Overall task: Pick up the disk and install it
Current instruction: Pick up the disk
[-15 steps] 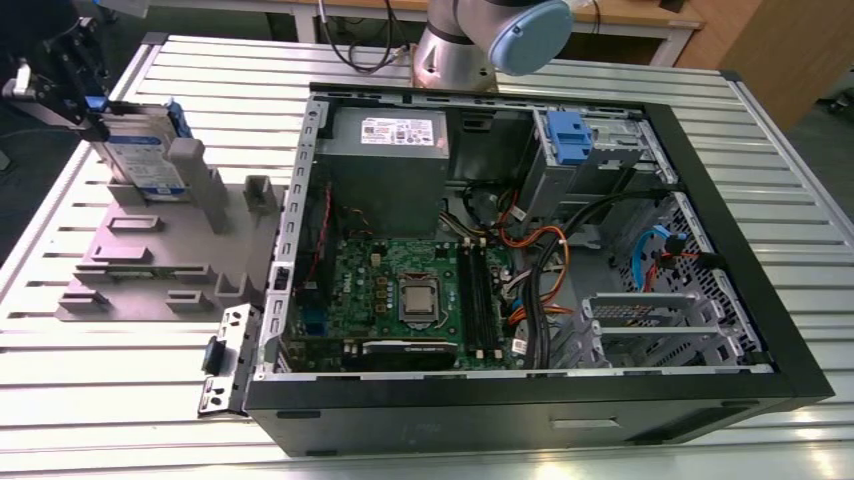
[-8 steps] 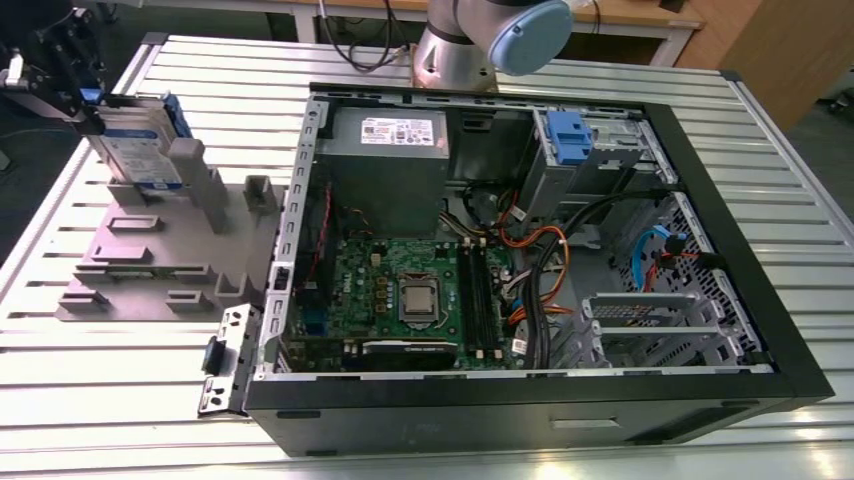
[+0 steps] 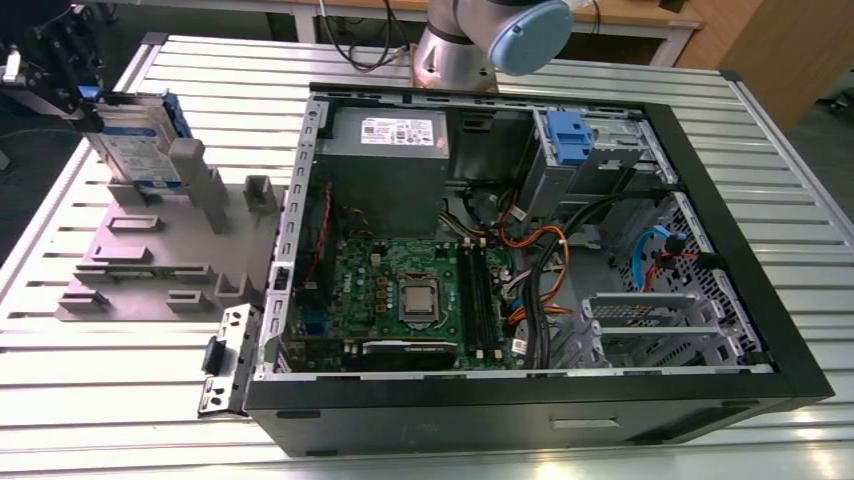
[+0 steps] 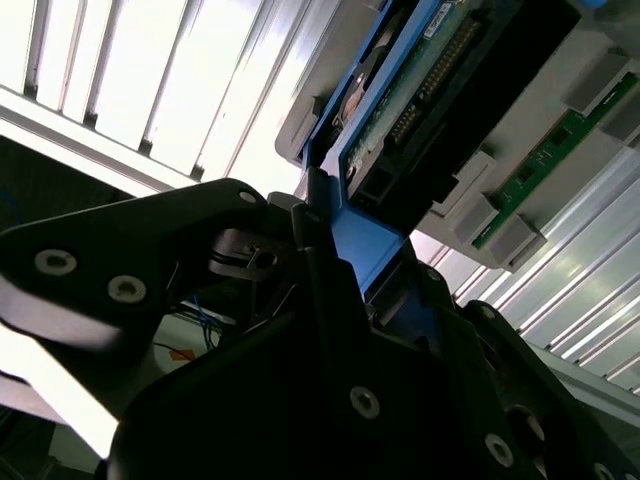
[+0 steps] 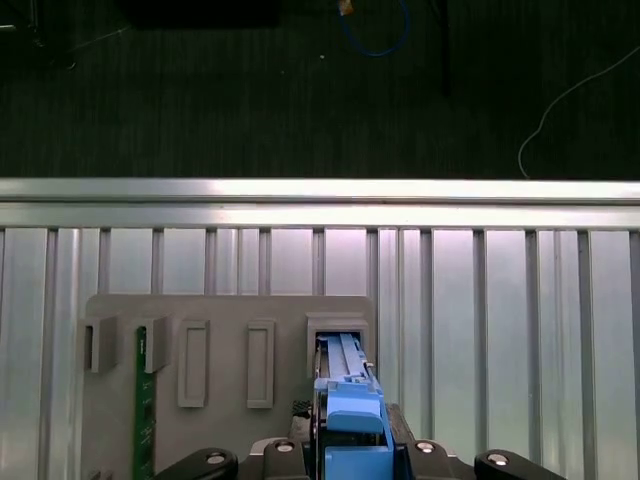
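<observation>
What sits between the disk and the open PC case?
In the exterior view, the grey holder's upright posts stand between the disk and the case.

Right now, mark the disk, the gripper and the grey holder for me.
disk [image 3: 131, 140], exterior view, on its labelled face.
gripper [image 5: 351, 448], first wrist view, midway between its fingers, over the blue frame.
grey holder [image 3: 187, 250], exterior view, on its flat base.
</observation>
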### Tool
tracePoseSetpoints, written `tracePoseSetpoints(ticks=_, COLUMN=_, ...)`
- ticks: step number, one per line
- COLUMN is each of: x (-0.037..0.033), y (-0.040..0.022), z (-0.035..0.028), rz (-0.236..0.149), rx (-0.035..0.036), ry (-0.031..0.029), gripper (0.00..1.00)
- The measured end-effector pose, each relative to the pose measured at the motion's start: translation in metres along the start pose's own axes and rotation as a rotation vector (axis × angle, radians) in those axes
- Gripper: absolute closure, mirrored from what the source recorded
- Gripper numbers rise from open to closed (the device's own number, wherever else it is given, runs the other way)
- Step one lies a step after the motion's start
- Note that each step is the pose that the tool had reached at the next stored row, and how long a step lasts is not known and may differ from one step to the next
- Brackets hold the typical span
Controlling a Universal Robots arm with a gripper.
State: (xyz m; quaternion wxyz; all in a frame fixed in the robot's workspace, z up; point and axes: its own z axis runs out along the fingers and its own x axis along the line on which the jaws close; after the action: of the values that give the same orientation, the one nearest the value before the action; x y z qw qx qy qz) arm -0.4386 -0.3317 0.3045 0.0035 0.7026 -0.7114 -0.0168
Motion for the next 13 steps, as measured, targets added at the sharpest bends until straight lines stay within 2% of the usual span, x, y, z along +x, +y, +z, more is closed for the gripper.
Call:
tracePoseSetpoints(ticks=2, x=-0.0002, y=0.0003, z=-0.0116, rz=0.000, rx=0.0000, ry=0.0000, gripper=0.64)
tracePoseSetpoints(ticks=7, x=-0.0002, y=0.0003, z=-0.0119, rz=0.000, rx=0.0000, ry=0.0000, gripper=0.64)
tracePoseSetpoints(ticks=8, x=-0.0003, y=0.0005, z=-0.0172, rz=0.000, rx=0.0000, ry=0.0000, gripper=0.64)
tracePoseSetpoints(ticks=9, x=-0.0003, y=0.0005, z=-0.0182, rz=0.000, rx=0.0000, ry=0.0028, gripper=0.64)
tracePoseSetpoints(ticks=13, x=-0.0003, y=0.0005, z=-0.0182, rz=0.000, rx=0.0000, ry=0.0029, gripper=0.64)
